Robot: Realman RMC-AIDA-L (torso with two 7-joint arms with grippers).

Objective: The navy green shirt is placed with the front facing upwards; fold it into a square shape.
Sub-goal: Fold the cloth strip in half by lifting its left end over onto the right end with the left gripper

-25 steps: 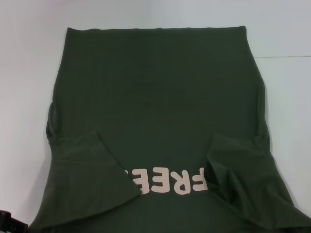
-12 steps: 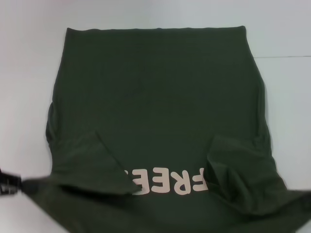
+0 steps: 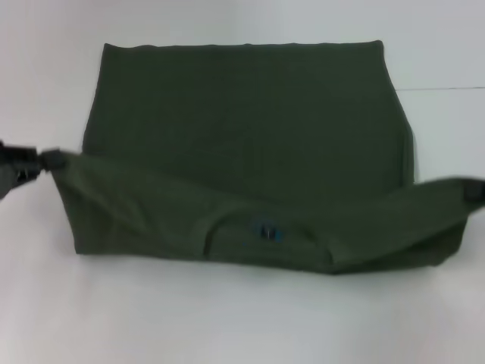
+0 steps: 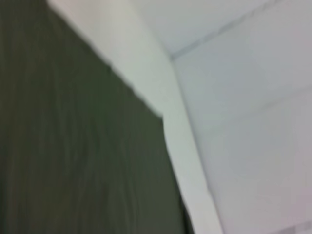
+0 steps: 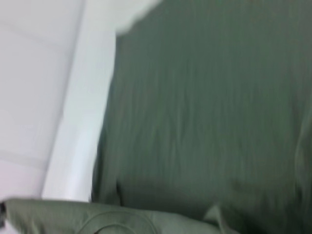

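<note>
Shirt point(image 3: 242, 136) near edge now lifted, white table point(image 3: 227, 318) beyond.

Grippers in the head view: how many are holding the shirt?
2. The left gripper grips one corner of the navy green shirt at its left edge; the right gripper grips the opposite corner, mostly out of frame.

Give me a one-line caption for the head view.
Left gripper and right gripper lift the navy green shirt's near edge over its body.
</note>
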